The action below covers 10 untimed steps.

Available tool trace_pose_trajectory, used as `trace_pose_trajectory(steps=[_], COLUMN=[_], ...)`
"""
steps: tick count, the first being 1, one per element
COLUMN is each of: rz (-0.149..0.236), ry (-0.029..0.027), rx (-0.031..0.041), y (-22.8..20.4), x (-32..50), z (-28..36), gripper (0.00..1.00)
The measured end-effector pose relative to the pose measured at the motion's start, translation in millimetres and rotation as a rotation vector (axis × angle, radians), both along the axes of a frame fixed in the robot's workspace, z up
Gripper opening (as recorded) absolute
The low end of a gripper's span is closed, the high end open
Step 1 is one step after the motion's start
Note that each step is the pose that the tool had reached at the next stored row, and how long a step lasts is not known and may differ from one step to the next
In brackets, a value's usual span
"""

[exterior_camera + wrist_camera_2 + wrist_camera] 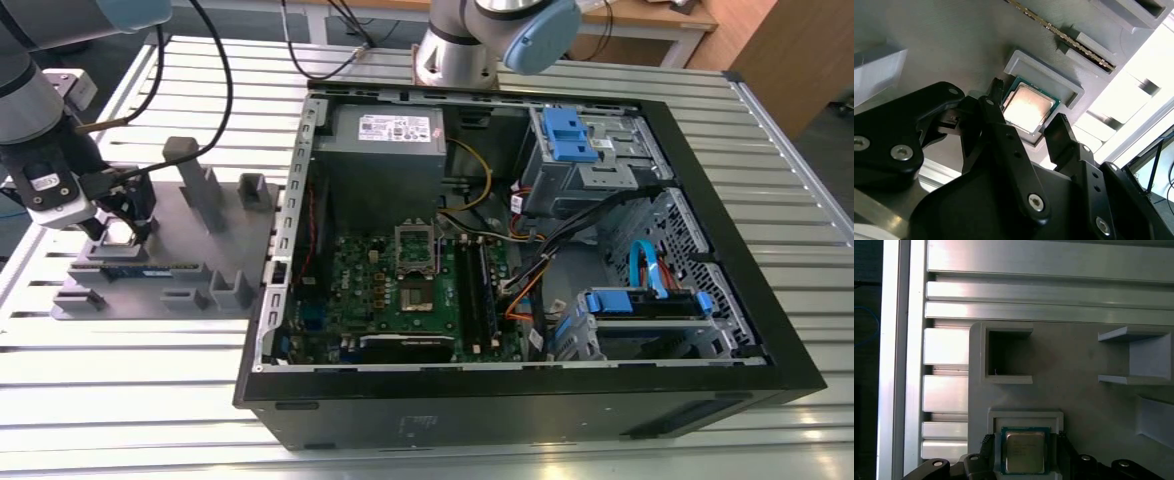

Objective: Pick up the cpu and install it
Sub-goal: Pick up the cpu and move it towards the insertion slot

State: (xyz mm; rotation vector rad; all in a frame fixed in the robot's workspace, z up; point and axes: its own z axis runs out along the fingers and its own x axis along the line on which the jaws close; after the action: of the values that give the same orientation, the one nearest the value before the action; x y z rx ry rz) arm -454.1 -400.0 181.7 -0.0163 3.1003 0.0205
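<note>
1. The gripper [1027, 107] hangs over the cpu [1024, 452]. The chip lies flat in its shallow pocket on the grey tray [1079, 395], at the exterior view's left. The jaws stand open just wider than the chip, one finger on each side, holding nothing.
2. The step in hand looks like the grasp. To do it well, I would keep the fingers [1004, 132] square to two opposite edges and close gently. Then I would lift straight up, so the chip clears the pocket wall without tilting.
3. Counted at the tray: one cpu, one gripper with two fingers, and one memory stick [1066, 40] standing on edge beside the pocket.
4. Farther off, toward the exterior view's right: one open computer case [534, 415], one motherboard [380, 290] inside it, and two blue drive brackets [566, 135].
</note>
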Motion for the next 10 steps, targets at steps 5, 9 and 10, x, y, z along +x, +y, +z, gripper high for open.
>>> trace_pose_trajectory(steps=[5, 9, 10], rz=[0.0, 0.0, 0.0], ry=[0.0001, 0.0001, 0.0001], rx=[0.0, 0.0, 0.0], y=[0.0, 0.0, 0.0], x=[-0.1, -0.1, -0.1], z=[0.0, 0.0, 0.0], gripper=[0.59, 0.47, 0.47])
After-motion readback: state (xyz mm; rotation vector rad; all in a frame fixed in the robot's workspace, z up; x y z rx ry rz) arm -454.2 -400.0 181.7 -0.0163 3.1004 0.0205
